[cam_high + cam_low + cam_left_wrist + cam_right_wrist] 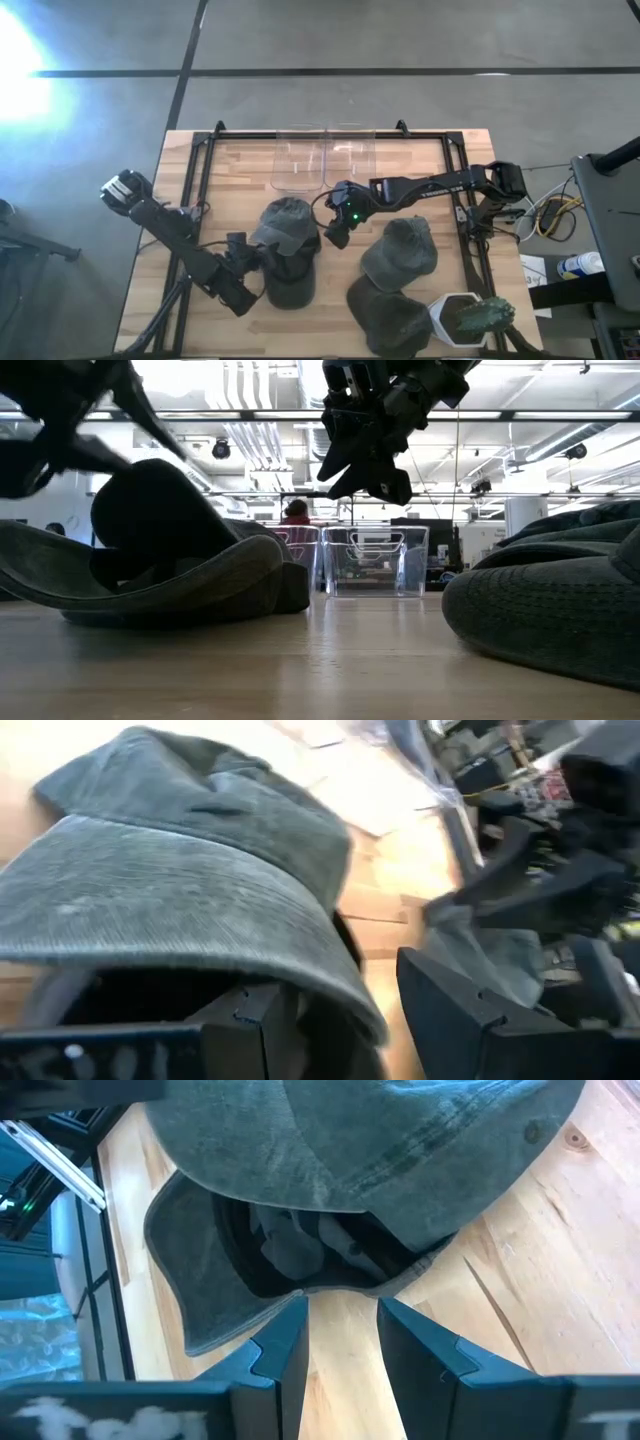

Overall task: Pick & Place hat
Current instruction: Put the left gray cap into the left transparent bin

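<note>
The left hand (255, 256) is partly open at the brim of a grey-green hat (285, 225), which sits left of centre on the wooden table (240, 170) atop another hat (291, 283). The right hand (338, 232) hovers just right of it, fingers (280, 1345) parted and empty. Two clear bins (322, 155) stand at the far edge; two more hats (400, 250) lie to the right.

Four grey-green hats (285, 222), two clear plastic bins (298, 158), one potted cactus (470, 318), two robot arms (430, 187)
</note>
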Robot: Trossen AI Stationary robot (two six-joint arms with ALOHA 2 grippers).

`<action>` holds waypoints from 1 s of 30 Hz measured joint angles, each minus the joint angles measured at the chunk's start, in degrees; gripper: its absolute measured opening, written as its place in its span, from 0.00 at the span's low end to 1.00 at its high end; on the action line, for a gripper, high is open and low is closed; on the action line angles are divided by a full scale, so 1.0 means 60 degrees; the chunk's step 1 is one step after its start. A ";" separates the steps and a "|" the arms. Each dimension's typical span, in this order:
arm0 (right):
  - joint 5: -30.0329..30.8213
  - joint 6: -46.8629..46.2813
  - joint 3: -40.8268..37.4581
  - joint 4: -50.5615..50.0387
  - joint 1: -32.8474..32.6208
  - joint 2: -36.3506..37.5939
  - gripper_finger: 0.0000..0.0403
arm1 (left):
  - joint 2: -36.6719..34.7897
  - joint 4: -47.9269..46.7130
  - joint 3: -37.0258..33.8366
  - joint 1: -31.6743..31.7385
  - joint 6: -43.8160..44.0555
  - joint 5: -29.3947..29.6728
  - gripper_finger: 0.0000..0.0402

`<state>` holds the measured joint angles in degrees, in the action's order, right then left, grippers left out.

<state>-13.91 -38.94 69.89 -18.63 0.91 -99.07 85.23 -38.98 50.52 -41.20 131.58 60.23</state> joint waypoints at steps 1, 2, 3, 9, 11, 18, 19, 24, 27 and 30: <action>0.0000 0.0000 0.0000 0.0000 0.0000 0.0000 0.29 | 0.0000 0.0178 -0.0136 0.0085 -0.0008 -0.0024 0.41; -0.0002 0.0000 0.0000 0.0000 0.0000 0.0000 0.29 | 0.0000 0.0389 -0.0282 0.0186 -0.0010 -0.0033 0.41; -0.0002 0.0000 0.0000 0.0000 0.0000 0.0000 0.29 | 0.0000 0.0605 -0.0441 0.0294 -0.0015 -0.0033 0.41; -0.0004 -0.0004 0.0000 -0.0130 0.0000 0.0000 0.29 | 0.0004 0.1685 -0.1381 0.0684 -0.0043 0.0019 0.39; -0.0004 -0.0001 0.0000 -0.0242 0.0000 0.0000 0.29 | 0.0004 0.2002 -0.1675 0.0712 -0.0072 0.0051 0.34; 0.0040 0.0397 0.0000 -0.0432 -0.0002 0.0156 0.29 | 0.0000 0.2800 -0.1932 0.0709 -0.0418 0.0174 0.03; 0.0080 0.0476 0.0000 -0.0444 -0.0002 0.0234 0.29 | 0.0000 0.2800 -0.1829 0.0706 -0.0573 0.0211 0.03; 0.0823 0.0814 0.0000 -0.0671 0.0076 0.0910 0.29 | -0.0311 0.2863 -0.0790 0.0629 -0.2207 0.0789 0.02; 0.1483 0.1065 -0.0004 -0.0908 0.0106 0.1436 0.29 | -0.0656 0.2844 -0.0007 0.0607 -0.3815 0.1417 0.02; 0.2346 0.1299 -0.0004 -0.1111 0.0102 0.2000 0.29 | -0.1053 0.2831 0.0705 0.0671 -0.5577 0.2296 0.02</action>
<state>0.17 -31.15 69.87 -25.30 1.52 -87.07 78.91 -21.99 54.75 -37.18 98.12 74.00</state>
